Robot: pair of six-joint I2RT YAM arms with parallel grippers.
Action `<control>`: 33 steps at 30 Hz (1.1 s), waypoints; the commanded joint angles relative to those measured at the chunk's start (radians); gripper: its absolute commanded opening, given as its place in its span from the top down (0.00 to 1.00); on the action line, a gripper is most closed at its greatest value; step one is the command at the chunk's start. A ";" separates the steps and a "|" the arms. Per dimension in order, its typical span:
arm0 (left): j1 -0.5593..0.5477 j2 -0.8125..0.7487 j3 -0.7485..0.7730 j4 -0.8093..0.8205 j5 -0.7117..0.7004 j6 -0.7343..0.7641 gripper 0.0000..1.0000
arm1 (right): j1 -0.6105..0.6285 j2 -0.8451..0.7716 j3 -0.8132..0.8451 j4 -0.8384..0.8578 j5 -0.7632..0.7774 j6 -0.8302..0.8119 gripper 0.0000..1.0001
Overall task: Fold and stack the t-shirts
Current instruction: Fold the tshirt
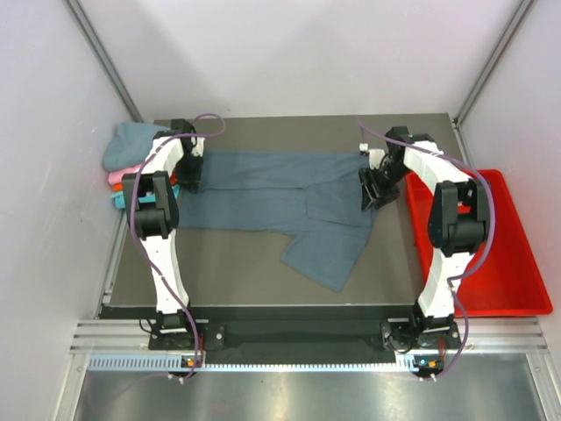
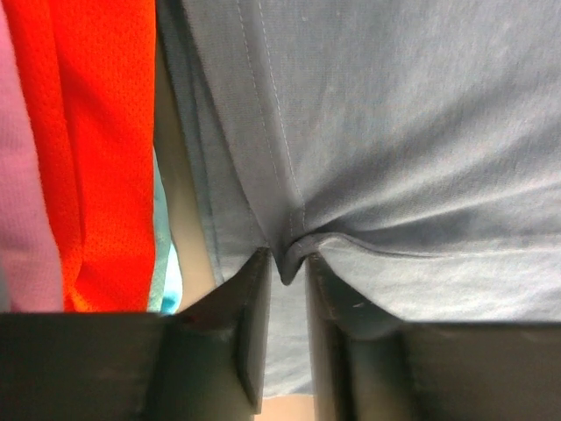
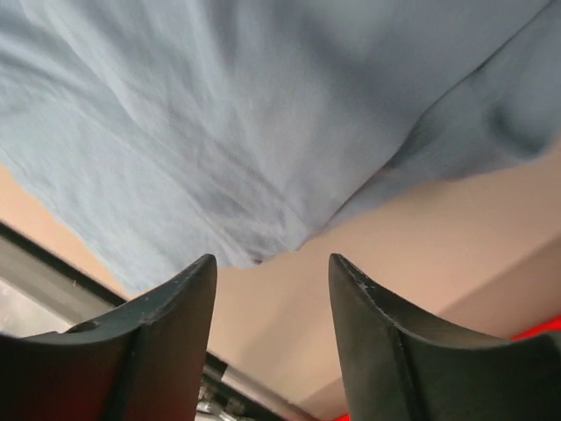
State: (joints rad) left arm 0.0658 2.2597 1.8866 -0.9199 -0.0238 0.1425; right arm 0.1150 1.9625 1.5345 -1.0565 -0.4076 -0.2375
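Two tools sit at opposite ends of the slate blue-grey t-shirt (image 1: 272,197), which lies spread across the middle of the tabletop (image 1: 219,272). The left tool (image 2: 287,267) has its fingers slightly parted around a pinched fold of its hem, beside the orange shirt (image 2: 96,132). The right tool (image 3: 272,272) has its fingers apart, apparently just above the cloth's edge. More folded shirts (image 1: 127,162) are stacked at upper left.
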 commanded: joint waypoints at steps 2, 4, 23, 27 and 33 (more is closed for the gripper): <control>0.003 -0.124 0.028 -0.039 0.050 0.031 0.62 | -0.018 -0.054 0.131 0.009 0.039 0.003 0.44; 0.005 -0.152 0.032 -0.040 0.055 0.037 0.54 | -0.026 -0.022 0.185 0.038 0.056 0.018 0.44; 0.051 -0.006 0.200 0.038 0.019 0.011 0.45 | -0.066 0.447 0.693 0.174 0.226 0.044 0.44; 0.054 0.012 0.198 0.036 0.016 0.016 0.45 | -0.081 0.479 0.722 0.194 0.231 0.064 0.44; 0.054 0.052 0.189 0.035 0.018 0.005 0.46 | -0.100 0.548 0.756 0.213 0.243 0.092 0.53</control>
State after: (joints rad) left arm 0.1062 2.2940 2.0560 -0.9218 0.0059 0.1577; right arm 0.0341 2.4622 2.2353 -0.8852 -0.1844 -0.1730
